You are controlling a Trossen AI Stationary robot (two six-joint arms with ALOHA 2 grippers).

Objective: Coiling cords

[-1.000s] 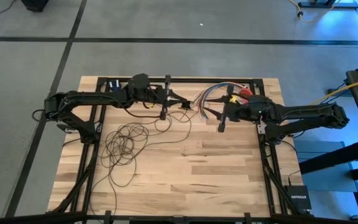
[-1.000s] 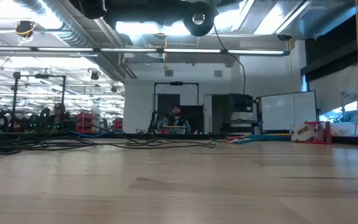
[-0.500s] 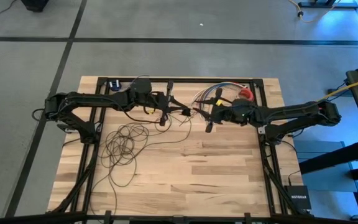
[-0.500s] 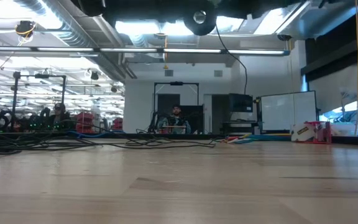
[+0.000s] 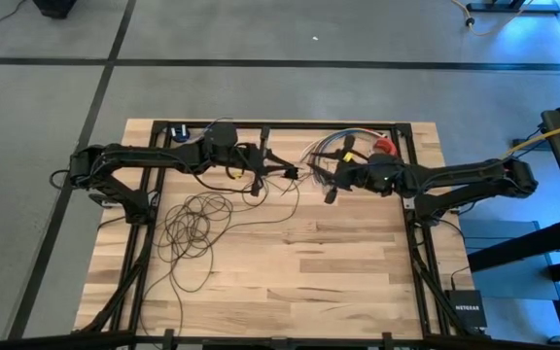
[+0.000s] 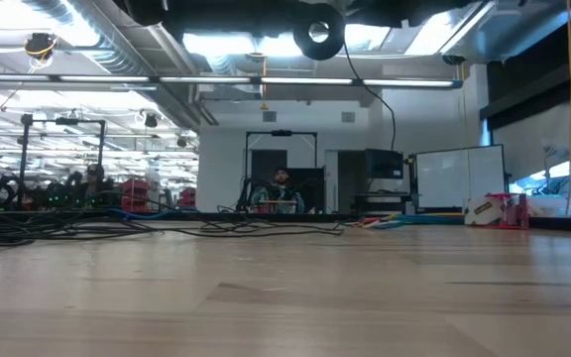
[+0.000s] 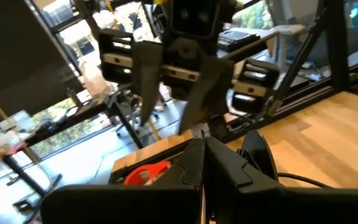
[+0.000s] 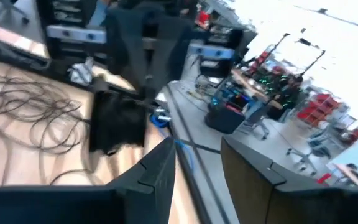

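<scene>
The cord is a long thin dark wire. Most of it lies in loose loops (image 5: 197, 228) on the table's left half. Its small black round puck (image 6: 317, 35) is up in the air. My left gripper (image 5: 293, 174) is shut at the puck end, at the middle of the table's far part. My right gripper (image 5: 321, 181) faces it closely from the right, open. In the right wrist view a thin strand (image 8: 194, 149) runs between its open fingers; whether it touches them I cannot tell. My left gripper is shut on the cord's puck end; its own closed fingers (image 7: 191, 163) hide the exact place of contact. The fingers lie about level, pointing toward the table's right. The puck (image 7: 261, 157) sits right beside them, lifted clear, and the cord (image 6: 380, 99) hangs slack from it.
A short bundle of multicoloured wires (image 5: 324, 146) and a red object (image 5: 385, 146) lie at the far edge behind the grippers. A blue object (image 5: 178, 131) lies at the far left. A yellow cable (image 5: 538, 141) runs off the table on the right. Bare wood (image 5: 338, 262) fills the near right.
My right gripper has gone toward the table's left, up to my left gripper, staying open. My left gripper has kept hold of the cord's puck end in the air.
</scene>
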